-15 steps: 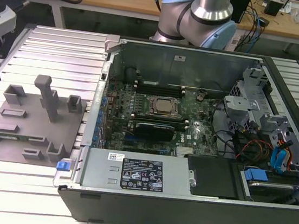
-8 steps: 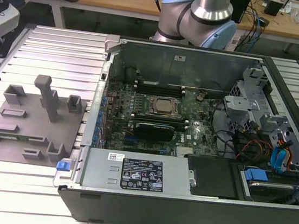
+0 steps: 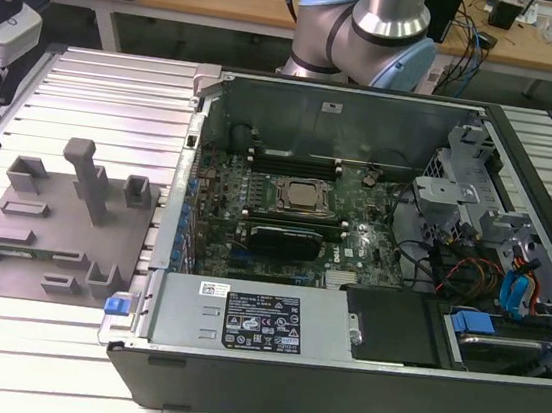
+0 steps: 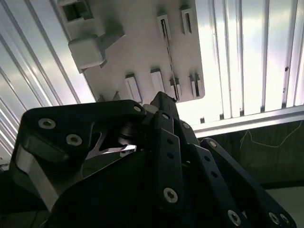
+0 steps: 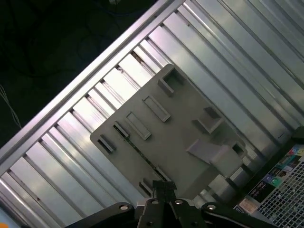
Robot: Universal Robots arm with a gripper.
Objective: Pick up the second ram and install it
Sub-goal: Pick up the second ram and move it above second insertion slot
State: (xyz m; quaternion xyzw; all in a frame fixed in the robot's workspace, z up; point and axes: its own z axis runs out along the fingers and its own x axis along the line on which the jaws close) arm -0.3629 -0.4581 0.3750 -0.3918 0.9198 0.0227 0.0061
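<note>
Closest in both wrist views is my gripper (image 5: 164,186) (image 4: 164,100), its two black fingers pressed together into one narrow tip with nothing pinched between them. I hang above the grey holder tray (image 5: 190,142) on the slatted metal table (image 5: 61,166). The second ram (image 5: 138,151) (image 4: 169,54) stands on edge in that tray, a thin dark line running out from under my fingertips. In the exterior view, the tray (image 3: 50,239) lies to the left of the open computer case (image 3: 336,375).
</note>
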